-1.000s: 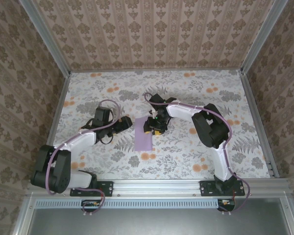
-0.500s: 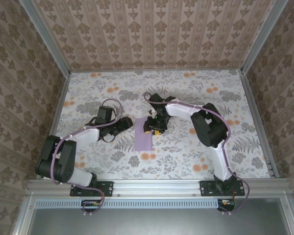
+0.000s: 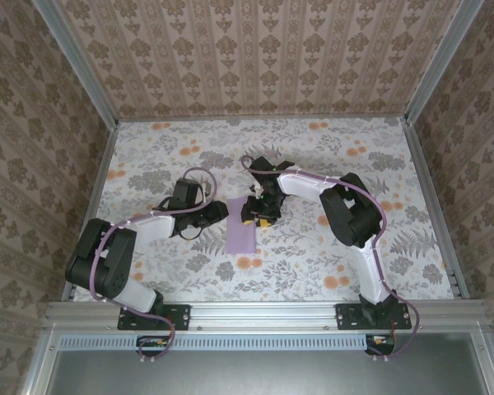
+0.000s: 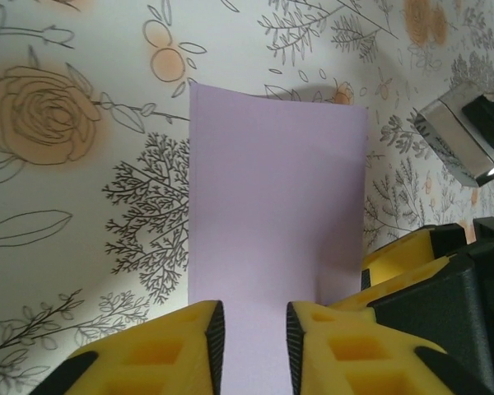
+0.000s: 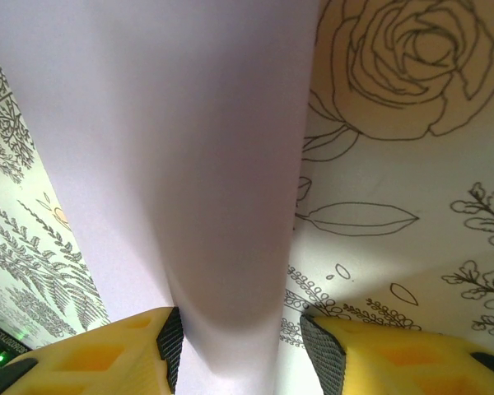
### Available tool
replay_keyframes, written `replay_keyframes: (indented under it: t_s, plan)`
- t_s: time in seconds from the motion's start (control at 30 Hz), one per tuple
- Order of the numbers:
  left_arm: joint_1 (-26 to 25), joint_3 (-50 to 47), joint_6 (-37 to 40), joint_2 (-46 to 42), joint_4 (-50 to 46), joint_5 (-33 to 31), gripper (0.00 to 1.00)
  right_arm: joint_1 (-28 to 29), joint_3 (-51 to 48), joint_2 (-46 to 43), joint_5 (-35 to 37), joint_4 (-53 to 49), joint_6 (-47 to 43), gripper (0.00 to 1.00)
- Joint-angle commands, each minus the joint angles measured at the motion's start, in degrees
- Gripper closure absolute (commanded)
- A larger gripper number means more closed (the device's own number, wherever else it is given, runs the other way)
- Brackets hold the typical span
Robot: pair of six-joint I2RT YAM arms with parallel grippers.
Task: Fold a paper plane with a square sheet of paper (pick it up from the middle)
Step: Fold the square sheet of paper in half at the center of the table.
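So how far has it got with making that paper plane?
Early on. The purple paper now lies as a narrow rectangle, seemingly folded in half once. In hand: the left gripper is empty, above the paper near one edge, and the right gripper straddles a raised bulge. Left to do: no pointed nose or wings yet.

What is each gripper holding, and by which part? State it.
Only the right gripper straddles the lilac sheet of paper, over a raised edge hump; left gripper is empty, above the paper near the opposite edge. Firm hold by the right gripper cannot be told.

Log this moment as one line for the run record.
paper: folded in half, flat on tablecloth | left gripper: above paper near left edge, closing empty | right gripper: astride right edge, paper bulging between fingers
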Motion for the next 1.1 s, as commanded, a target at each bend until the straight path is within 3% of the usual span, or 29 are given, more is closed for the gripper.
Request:
replay_keyframes:
  t_s: [0.0, 0.63, 1.07]
  plan:
    - [-0.6, 1.8, -0.7, 1.7, 2.1, 1.3, 0.76, -0.2, -5.7, 13.8, 15.8, -0.3, -2.4, 0.47]
    - [-4.1, 5.6, -1.7, 8.4, -1.0, 1.9, 0.95, 0.0, -5.2, 14.5, 16.7, -1.3, -2.5, 0.47]
    - [-4.1, 5.9, -1.4, 10.0, -4.9, 0.0, 1.0, 0.2, -5.1, 14.6, 17.2, -1.8, -2.1, 0.47]
